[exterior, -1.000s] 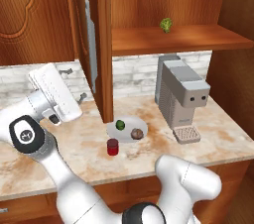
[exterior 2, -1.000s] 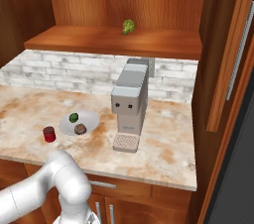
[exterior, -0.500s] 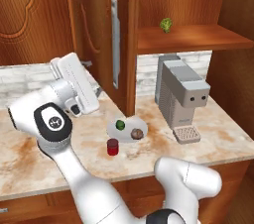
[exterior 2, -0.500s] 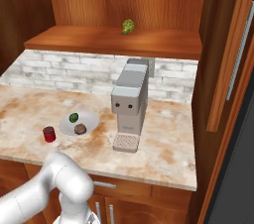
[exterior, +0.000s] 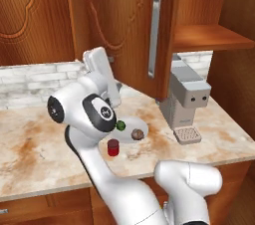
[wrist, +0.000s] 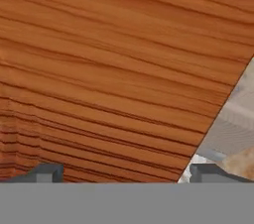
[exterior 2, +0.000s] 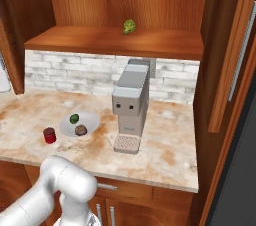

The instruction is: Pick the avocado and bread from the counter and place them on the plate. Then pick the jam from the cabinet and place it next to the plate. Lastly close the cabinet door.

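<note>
Cabinet-closing stage, referenced to the plate (exterior 2: pixel 80 123). I read the first two steps as complete: the avocado (exterior 2: pixel 74 118) and the bread (exterior 2: pixel 80 130) both lie on the plate, and the jam (exterior 2: pixel 49 135) stands on the counter (exterior 2: pixel 165 155) just beside the plate's left rim in the right base view. A grey coffee machine (exterior 2: pixel 131 104) stands to the plate's right, and a small yellow-green leafy item (exterior 2: pixel 129 26) sits on the cabinet (exterior 2: pixel 115 40) shelf above and behind the plate.

The step in hand is, in my judgement, the last one. In the left base view the cabinet door (exterior: pixel 132 30) hangs partly swung above and behind the plate, its silver bar handle (exterior: pixel 154 36) facing the camera. The gripper (wrist: pixel 126 172) looks straight onto the door's wood grain at very close range; its two fingertips (wrist: pixel 47 172) sit far apart at the lower corners of the hand view, so I take the hand as wide and empty. Whether the tips already touch the panel I cannot tell.

Next move, as I judge it: press the panel sideways, away from the plate's side of the opening, until it seats against the cabinet frame, keeping the arm's elbow above the jar and plate.
</note>
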